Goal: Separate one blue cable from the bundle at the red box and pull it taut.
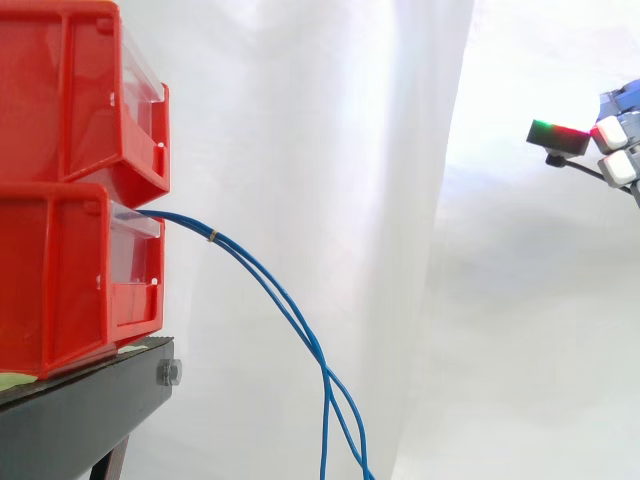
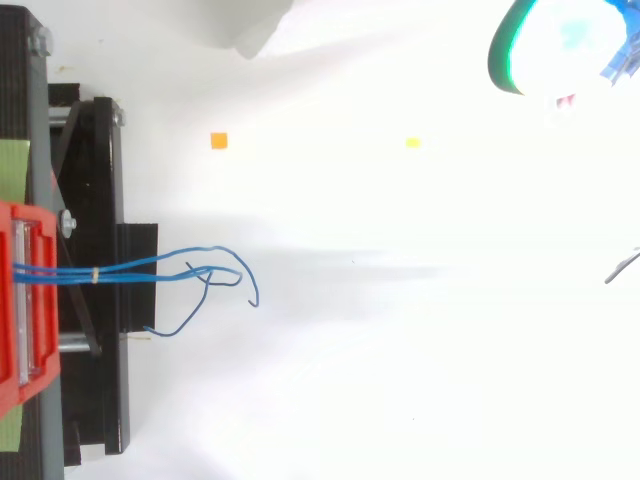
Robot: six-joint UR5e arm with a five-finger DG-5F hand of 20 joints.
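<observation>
While the hand (image 1: pixel 610 134) hangs well apart, its spread impossible to tell, the thin blue cables (image 1: pixel 285 300) droop below it from the red plastic bin (image 1: pixel 70 280). The approach is pending, and the next move calls for reaching in to single out one strand.

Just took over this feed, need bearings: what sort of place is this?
Probably a lab test rig: a white curtain backdrop, stacked red bins on a black stand, and blue cables hanging from the lower bin.

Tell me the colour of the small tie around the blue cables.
Yellow: the tie shows best in the side view.
</observation>
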